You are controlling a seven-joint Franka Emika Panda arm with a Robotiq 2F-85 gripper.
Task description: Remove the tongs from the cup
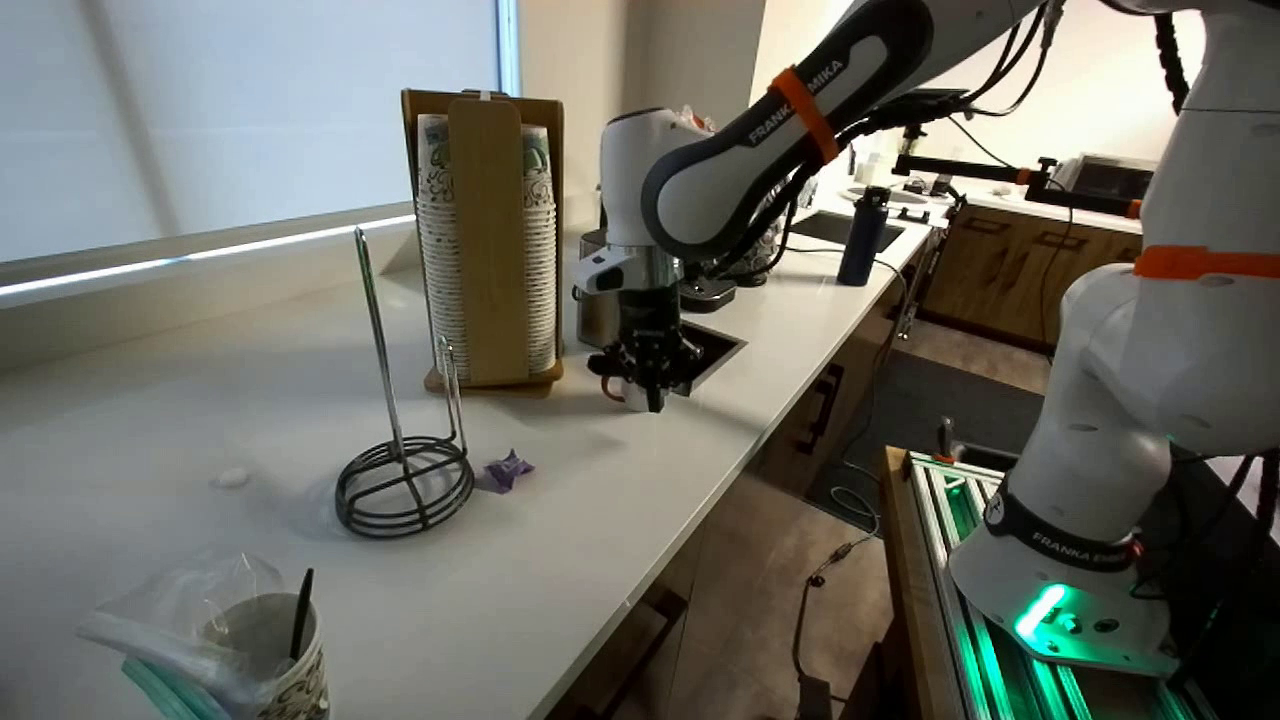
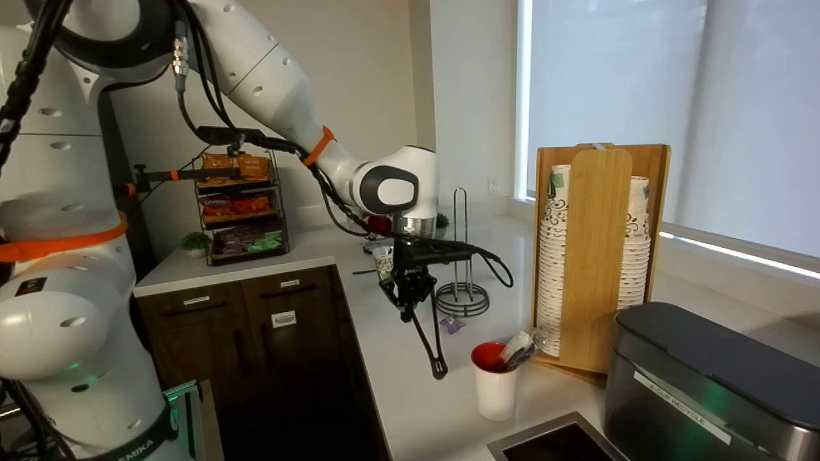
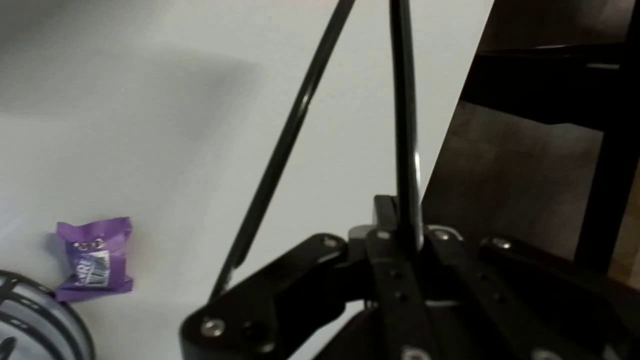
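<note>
One Robotiq gripper [image 2: 408,312] is pinching black tongs [image 2: 438,363] by one leg [image 3: 406,125], left of the red-lined white cup [image 2: 495,392], lower centre in an exterior view. Lopsided gripping may be inviting a swivel or drop.

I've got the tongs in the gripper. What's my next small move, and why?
I'd probably lower the tongs gently toward the counter. The gripper is closed on them, and in an exterior view they hang outside the cup, apart from it, with their joined end apparently above the surface, so setting down seems next.
</note>
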